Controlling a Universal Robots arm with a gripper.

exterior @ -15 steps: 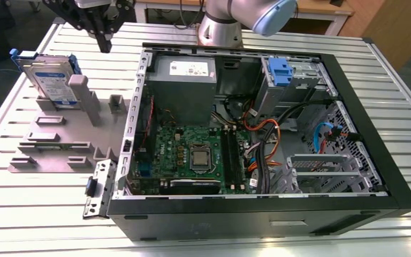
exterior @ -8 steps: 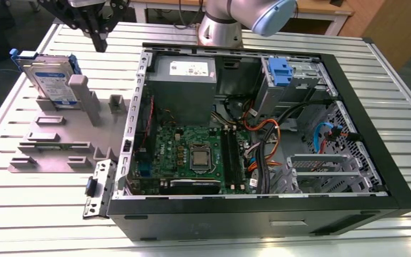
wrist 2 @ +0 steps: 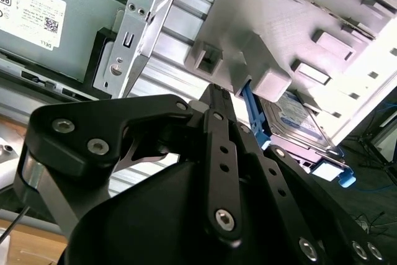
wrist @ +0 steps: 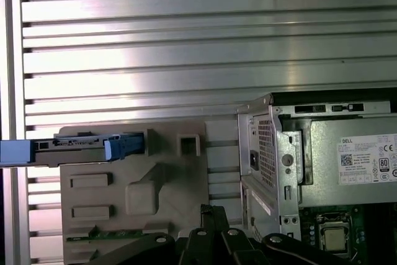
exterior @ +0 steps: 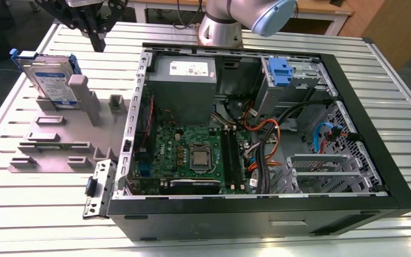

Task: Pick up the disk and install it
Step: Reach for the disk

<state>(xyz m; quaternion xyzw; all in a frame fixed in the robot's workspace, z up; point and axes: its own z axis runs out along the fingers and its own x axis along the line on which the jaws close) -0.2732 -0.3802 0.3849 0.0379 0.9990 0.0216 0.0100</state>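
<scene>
The gripper (exterior: 98, 45) is hanging over the table (exterior: 20, 214). Its two fingers are pressing together and holding nothing. In the exterior view the disk (exterior: 51, 80) is standing on its edge in a grey holder (exterior: 55, 144). It is sitting between 7 and 8 o'clock from the gripper, not touching it. The holder is lying at 9 o'clock from the open computer case (exterior: 263, 219). In both wrist views the disk (wrist 2: 296, 119) (wrist: 80, 146) is sitting in the holder, apart from the gripper, with its blue frame showing.
</scene>
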